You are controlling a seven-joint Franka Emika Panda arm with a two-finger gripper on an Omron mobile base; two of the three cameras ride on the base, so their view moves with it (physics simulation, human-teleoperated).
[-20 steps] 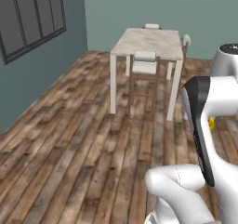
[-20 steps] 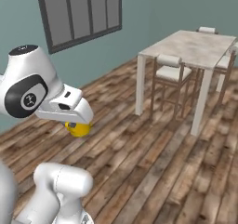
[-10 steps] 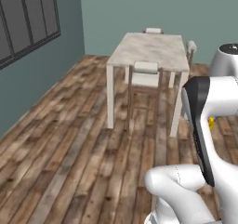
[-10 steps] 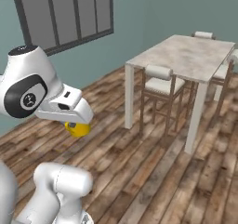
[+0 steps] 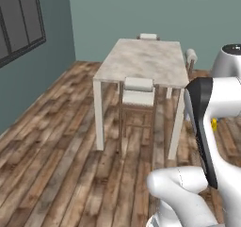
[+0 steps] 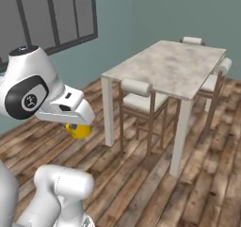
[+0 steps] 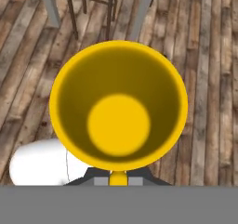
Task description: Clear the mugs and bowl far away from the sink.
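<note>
The gripper (image 7: 119, 180) was clamped shut on the yellow mug (image 7: 119, 106), pinching its handle at the near edge so the open mouth faced straight up the hand camera, the round bottom showing bright inside the darker wall. From the right base view the mug (image 6: 78, 130) hung just under the arm's white wrist, up off the wooden plank floor (image 6: 197, 193) and well short of the dining table (image 6: 169, 68). That table, pale and stone-topped on white legs, stood ahead of the mug. A chair (image 6: 140, 99) with a white cushion was tucked in at the table's near side, another chair (image 6: 219, 75) sat at its right side, and a third (image 5: 148, 36) showed at its far end. Left of the table, a dark-framed window (image 6: 52, 16) was set in the teal wall.
</note>
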